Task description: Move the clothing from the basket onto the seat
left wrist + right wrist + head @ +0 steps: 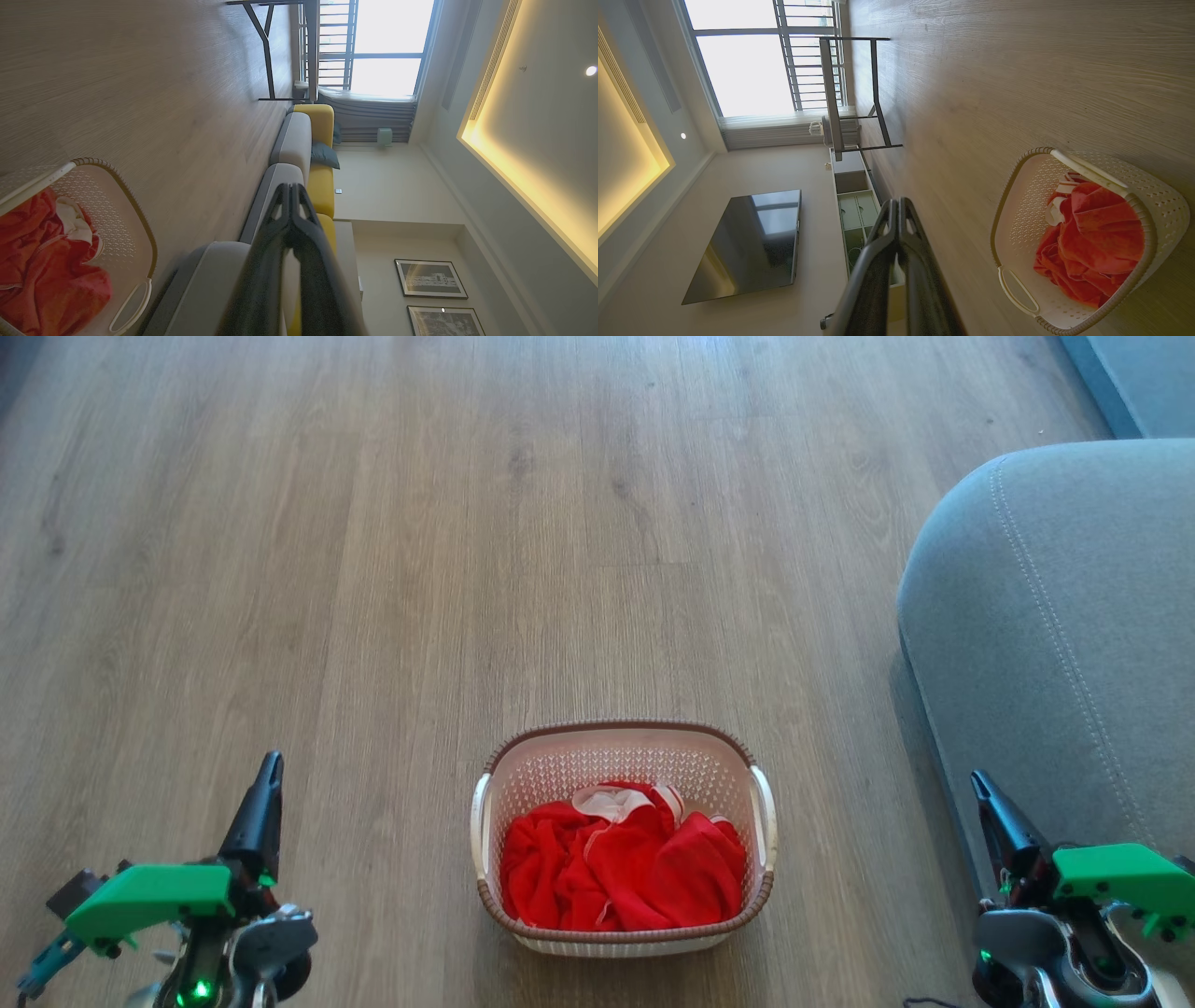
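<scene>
The basket (619,725): spotted low and centre in the head view, set flat on the floor (373,569), flanked by both grippers and touched by neither.
The clothing (616,873): heaped red inside the basket and bunched toward the near wall. A strip of white trim (611,800) is shown at the far side of the heap, and the far perforated wall is left bare above it.
The seat (1074,644): found at the right of the head view, its rounded grey edge turned toward the basket, with pale stitching (1044,616) run along the curve.
The gap: a band of bare floor is seen between the basket's right handle (764,817) and the seat's edge, so the two are near but not touching.
The left gripper (269,773): held low at the left, well apart from the basket. Its fingers are pressed together with nothing between them, as shown in the left wrist view.
The right gripper (980,786): held low at the right, its dark fingers laid across the seat's near edge in the head view. Whether that edge is touched cannot be told. The fingers are closed tip to tip and empty.
The open room: wide bare floor is seen ahead of the basket and to its left.
The far bounds: in the right wrist view a dark-legged table (830,93) is seen by the window (747,60), well apart from the basket.
</scene>
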